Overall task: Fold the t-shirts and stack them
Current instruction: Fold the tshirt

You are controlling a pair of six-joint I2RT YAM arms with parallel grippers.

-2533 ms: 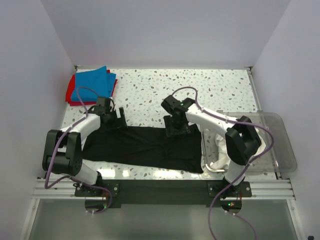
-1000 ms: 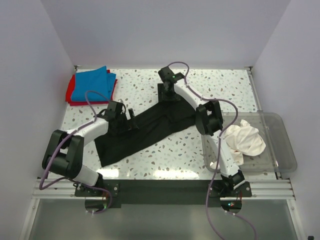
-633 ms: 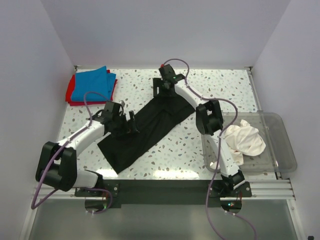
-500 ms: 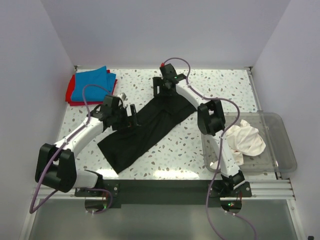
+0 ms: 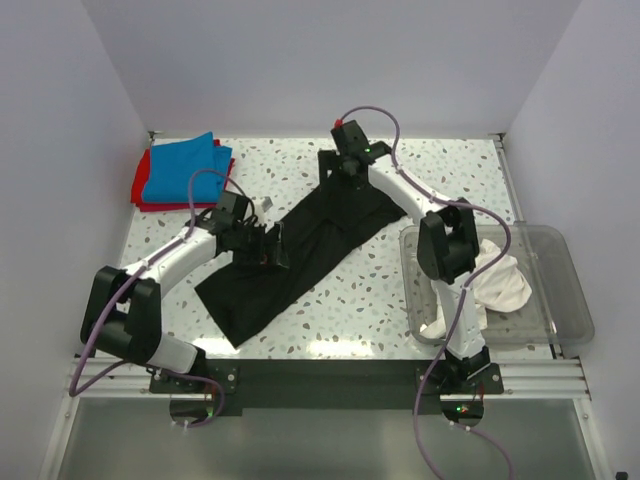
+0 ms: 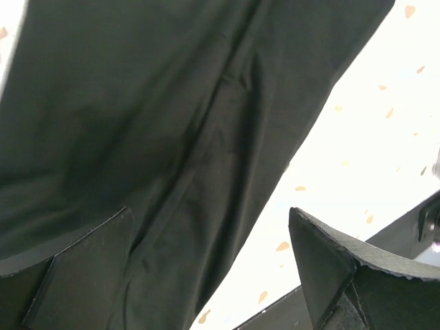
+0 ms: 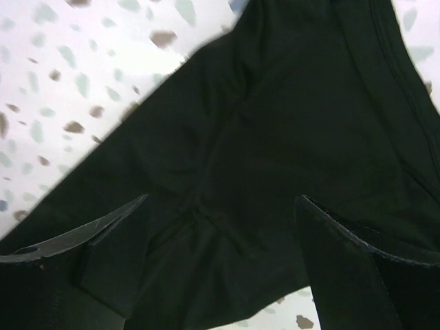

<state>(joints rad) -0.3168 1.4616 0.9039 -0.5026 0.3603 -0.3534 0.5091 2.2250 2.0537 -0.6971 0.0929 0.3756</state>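
Nearest my bases, at near right, the clear bin (image 5: 572, 318) holds a crumpled white heap (image 5: 498, 285) of cloth. The black t-shirt (image 5: 250, 300) lies on the speckled table (image 5: 340, 320) as 1 long folded strip, running askew from near left toward far centre. My left claw (image 6: 206, 254) hovers low over the strip's middle, fingers spread wide, grasping nothing. My right claw (image 7: 220, 234) stands over the strip's far end, fingers likewise parted, the cloth flat beneath them and not pinched. In the far left corner sits the stack: the blue shirt (image 5: 185, 168) folded on the red shirt (image 5: 142, 190). Risks, as I judge them: the strip is skewed and shows a ridge along its length, so a cross fold made from here could come out crooked or lumpy. A pinch that takes only the upper layer would let the strip open when it is lifted. Carrying the shirt to the stack could drag or nudge the blue one out of square. Count: 2 claws, 1 bin, 1 black shirt, 1 blue, 1 red; the number of white shirts I cannot tell from the heap.
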